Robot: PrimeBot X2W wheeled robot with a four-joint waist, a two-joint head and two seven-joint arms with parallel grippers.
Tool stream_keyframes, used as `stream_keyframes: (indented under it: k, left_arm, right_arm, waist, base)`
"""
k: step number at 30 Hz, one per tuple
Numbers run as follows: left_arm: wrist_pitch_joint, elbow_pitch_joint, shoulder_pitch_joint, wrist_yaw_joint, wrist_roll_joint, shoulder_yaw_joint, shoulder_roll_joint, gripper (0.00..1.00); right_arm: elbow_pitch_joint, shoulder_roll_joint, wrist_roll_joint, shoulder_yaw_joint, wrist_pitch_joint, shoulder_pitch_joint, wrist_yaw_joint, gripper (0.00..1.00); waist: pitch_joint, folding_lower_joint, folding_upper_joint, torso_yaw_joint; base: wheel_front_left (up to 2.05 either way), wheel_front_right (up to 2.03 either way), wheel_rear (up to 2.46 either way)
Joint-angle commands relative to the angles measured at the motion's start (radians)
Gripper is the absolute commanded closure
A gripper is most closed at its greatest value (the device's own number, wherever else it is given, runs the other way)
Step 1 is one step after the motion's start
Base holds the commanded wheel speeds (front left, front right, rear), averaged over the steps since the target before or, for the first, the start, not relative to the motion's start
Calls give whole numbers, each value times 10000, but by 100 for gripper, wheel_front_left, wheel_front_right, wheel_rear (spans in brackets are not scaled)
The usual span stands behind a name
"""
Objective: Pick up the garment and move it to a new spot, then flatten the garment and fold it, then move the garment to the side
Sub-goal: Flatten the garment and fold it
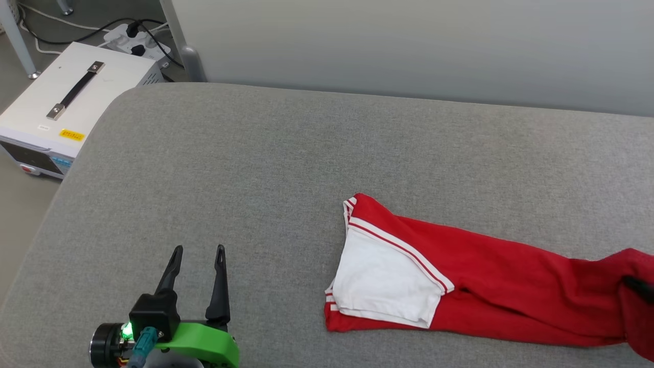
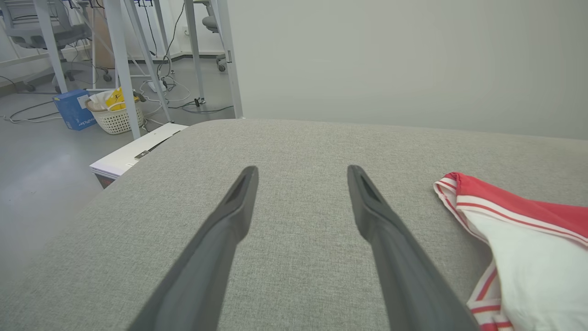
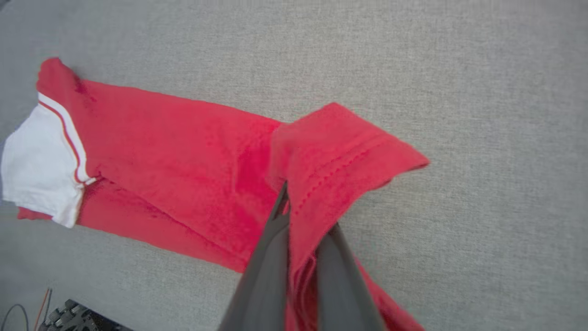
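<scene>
A red T-shirt (image 1: 485,276) with a white sleeve lies folded long on a grey padded surface (image 1: 255,153). The right gripper (image 3: 307,207) pinches what looks like its hem; the left gripper (image 1: 199,249), well apart from it, stands spread and empty.

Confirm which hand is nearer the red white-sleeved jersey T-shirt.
Right: right hand grips the hem of the red jersey T-shirt; left hand open, apart, beside its white sleeve.

I count one garment (image 1: 485,286) at lower right of the head view, two grippers, the left gripper (image 1: 199,249) and the right gripper (image 3: 308,216), one white case (image 1: 56,102) and one power strip (image 1: 134,41) at upper left, and one basket (image 2: 115,118).
</scene>
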Motion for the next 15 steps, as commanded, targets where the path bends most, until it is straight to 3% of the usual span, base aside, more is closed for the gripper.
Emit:
stream_keyframes:
  k: [1,9,14,15]
  left_arm:
    - [-59,5,138,-75,100,-3,-70,0]
    - [-59,-13,-12,-111,78,-175,-99,0]
    - [-59,12,-279,-98,15,-349,-109,0]
    - [-59,31,-461,-85,-48,-475,-112,0]
  right_arm:
    - [-343,47,61,-7,153,103,-9,100]
    - [-1990,792,-147,213,1138,-421,-9,100]
    - [-2206,1613,-604,759,1842,-1430,-9,100]
    - [-2096,2057,-853,1254,2177,-2123,-9,100]
  waist:
    - [-7,0,0,26]
    - [213,0,0,278]
    - [537,0,0,480]
    - [711,0,0,603]
  base:
    - [0,0,0]
    - [0,0,0]
    - [0,0,0]
    - [0,0,0]
